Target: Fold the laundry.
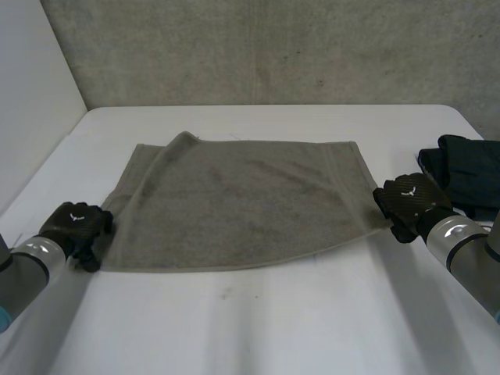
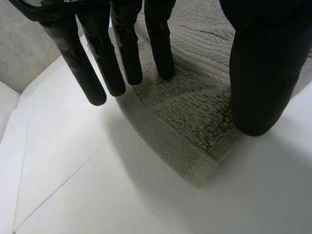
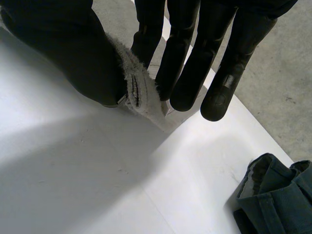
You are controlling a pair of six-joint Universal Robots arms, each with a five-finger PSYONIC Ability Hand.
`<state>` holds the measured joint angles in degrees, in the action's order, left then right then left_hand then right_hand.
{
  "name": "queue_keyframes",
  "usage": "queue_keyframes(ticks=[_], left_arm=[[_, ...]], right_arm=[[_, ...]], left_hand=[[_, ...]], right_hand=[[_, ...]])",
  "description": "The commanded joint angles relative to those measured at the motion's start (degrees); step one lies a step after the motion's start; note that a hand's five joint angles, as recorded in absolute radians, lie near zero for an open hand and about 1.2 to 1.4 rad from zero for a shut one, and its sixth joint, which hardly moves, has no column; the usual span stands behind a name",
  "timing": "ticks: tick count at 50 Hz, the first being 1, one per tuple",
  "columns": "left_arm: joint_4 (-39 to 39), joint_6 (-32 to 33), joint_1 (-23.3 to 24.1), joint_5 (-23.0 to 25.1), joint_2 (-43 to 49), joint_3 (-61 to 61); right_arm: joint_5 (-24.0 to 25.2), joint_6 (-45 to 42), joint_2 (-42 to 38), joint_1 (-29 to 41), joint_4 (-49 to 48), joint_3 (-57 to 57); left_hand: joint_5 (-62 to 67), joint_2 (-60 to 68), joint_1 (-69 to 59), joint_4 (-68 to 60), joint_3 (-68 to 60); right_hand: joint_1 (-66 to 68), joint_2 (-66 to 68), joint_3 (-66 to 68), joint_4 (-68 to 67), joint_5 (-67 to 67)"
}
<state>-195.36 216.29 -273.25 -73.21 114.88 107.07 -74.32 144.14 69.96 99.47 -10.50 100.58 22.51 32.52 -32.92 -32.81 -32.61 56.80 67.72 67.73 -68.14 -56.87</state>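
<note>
Towel (image 1: 242, 203): flat on desk (image 1: 273, 328). My left hand (image 1: 74, 226): wide, fingers straight over its near left corner. My right hand (image 1: 410, 205): thumb and fingers pinching its near right corner.

Left robot hand (image 2: 263, 63), fingers (image 2: 126, 48) straight, over towel (image 2: 195, 107) corner on white table (image 2: 73, 185)

- The towel (image 1: 242, 199) lies flat on the table (image 1: 258, 320).
- The left hand (image 1: 74, 223) sits at its near left corner, the right hand (image 1: 408, 199) at its near right.
- More clothes (image 1: 465, 176) lie right of it.
</note>
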Motion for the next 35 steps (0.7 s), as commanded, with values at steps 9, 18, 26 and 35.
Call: queue_keyframes(ticks=[9,18,26,35], left_arm=[[-0.55,0.0,0.44,0.0,2.19,-3.53],[-0.28,-0.08,1.32,-0.44,2.11,-3.8],[5.86,0.0,1.93,-0.09,-9.13,0.59],[25.09,9.04,1.15,-0.09,-21.27,7.18]], right_arm=[[0.05,-0.35,0.0,-0.06,-0.04,0.23],[-0.12,-0.61,0.18,-0.06,0.13,0.14],[0.75,-6.13,1.93,-0.24,12.75,-2.14],[1.02,-30.63,9.83,-7.61,47.3,1.27]], left_hand=[[28.63,28.62,-28.22,-28.33,-28.53],[47.49,47.48,-47.08,-47.19,-47.39],[47.49,47.48,-47.08,-47.19,-47.39],[47.49,47.48,-47.08,-47.19,-47.39]], right_hand=[[23.2,12.28,12.27,-11.86,-13.13],[23.2,12.28,12.27,-11.86,-13.13],[23.2,12.28,12.27,-11.86,-13.13],[23.2,12.28,12.27,-11.86,-13.13]])
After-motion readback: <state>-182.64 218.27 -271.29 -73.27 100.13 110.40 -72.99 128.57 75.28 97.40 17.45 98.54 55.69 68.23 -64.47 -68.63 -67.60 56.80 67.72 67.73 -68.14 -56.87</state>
